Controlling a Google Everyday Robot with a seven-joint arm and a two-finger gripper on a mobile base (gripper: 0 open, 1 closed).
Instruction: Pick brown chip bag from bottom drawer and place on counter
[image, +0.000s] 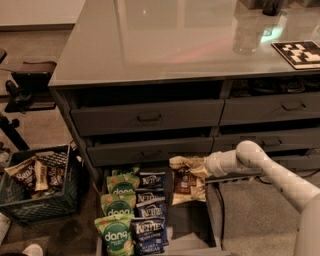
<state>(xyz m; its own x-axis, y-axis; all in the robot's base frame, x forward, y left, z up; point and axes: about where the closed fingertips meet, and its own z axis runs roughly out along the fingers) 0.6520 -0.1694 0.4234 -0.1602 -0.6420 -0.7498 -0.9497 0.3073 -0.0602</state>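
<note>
The brown chip bag (186, 181), tan with a dark brown middle, hangs upright over the right part of the open bottom drawer (192, 232). My gripper (202, 169) reaches in from the right on the white arm and is shut on the bag's upper right edge. The bag's lower end sits just above the drawer floor. The glossy grey counter (165, 40) is the cabinet top above.
Green "dang" bags (119, 212) and dark blue Kettle bags (150, 220) fill the drawer's left and middle. A dark crate of snacks (35, 185) stands on the floor at left. A clear cup (247, 32) and a black-and-white tag board (299, 52) sit on the counter's right.
</note>
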